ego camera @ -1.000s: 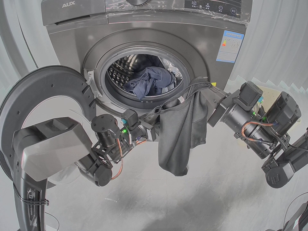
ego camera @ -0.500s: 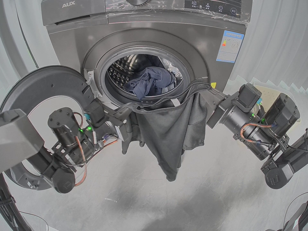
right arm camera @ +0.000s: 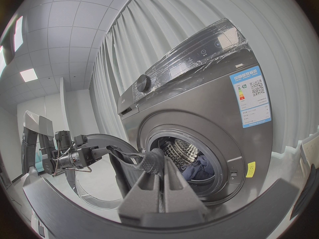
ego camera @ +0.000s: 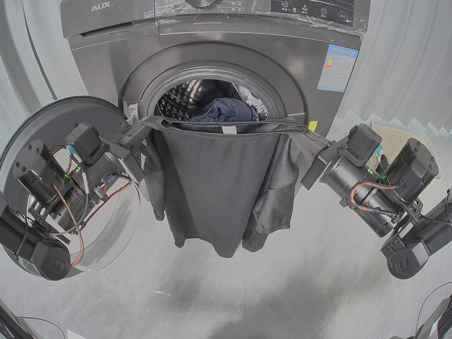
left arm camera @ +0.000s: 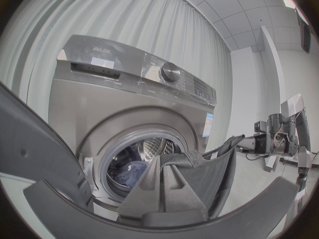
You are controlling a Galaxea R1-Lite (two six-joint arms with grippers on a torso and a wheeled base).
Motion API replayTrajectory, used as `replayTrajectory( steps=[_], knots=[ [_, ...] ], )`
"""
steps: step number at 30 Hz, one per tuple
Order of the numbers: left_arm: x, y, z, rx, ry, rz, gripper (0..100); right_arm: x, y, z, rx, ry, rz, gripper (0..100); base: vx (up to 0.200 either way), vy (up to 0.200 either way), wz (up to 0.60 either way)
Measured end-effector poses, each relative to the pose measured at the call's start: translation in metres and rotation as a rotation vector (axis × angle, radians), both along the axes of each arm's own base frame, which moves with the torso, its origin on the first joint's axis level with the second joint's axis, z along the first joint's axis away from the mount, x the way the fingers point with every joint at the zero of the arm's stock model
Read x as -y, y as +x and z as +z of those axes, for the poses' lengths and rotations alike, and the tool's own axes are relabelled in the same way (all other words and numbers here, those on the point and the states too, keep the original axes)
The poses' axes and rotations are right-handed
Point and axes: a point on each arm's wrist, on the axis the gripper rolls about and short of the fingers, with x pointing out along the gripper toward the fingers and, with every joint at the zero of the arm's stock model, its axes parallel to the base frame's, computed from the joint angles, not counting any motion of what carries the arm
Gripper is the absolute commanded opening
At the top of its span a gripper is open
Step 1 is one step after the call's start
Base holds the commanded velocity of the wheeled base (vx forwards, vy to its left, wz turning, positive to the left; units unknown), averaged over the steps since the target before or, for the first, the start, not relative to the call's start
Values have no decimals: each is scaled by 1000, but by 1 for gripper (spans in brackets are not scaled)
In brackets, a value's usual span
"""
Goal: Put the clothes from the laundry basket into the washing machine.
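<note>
A dark grey garment (ego camera: pixel 216 180) hangs stretched between my two grippers in front of the washing machine (ego camera: pixel 212 52) opening. My left gripper (ego camera: pixel 141 127) is shut on its left end near the door hinge, my right gripper (ego camera: pixel 301 135) shut on its right end. The collar edge runs taut across the drum mouth. Inside the drum lies a navy blue piece of clothing (ego camera: pixel 226 110). In the left wrist view my left gripper (left arm camera: pixel 161 161) pinches the garment (left arm camera: pixel 206 176). The right wrist view has my right gripper (right arm camera: pixel 159 163) clamped on the bunched fabric (right arm camera: pixel 133 170).
The round machine door (ego camera: pixel 70 175) stands swung open at the left, right behind my left arm. A pale laundry basket (ego camera: pixel 405 135) sits on the floor at the right behind my right arm. Bare grey floor lies below the hanging garment.
My left gripper has swung left and upward with its end of the garment, spreading the cloth wide and taut across the drum opening. The right gripper has barely moved.
</note>
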Motion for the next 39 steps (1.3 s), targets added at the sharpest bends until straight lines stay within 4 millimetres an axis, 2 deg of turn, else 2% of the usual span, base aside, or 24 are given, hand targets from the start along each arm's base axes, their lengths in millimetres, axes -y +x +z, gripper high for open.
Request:
replayTrajectory(
  steps=[7,19,34,39],
  knots=[
    [-8,0,13,50,-17,29,0,-5,1,-1,-6,11,-21,0,0,0,0],
    [-24,-1,21,81,-14,57,0,-5,8,8,14,43,-62,0,0,0,0],
    [-24,-4,19,72,-12,52,0,-4,8,13,29,57,-66,0,0,0,0],
    [-15,-8,6,21,7,17,0,-6,7,15,34,62,-59,0,0,0,0]
  ],
)
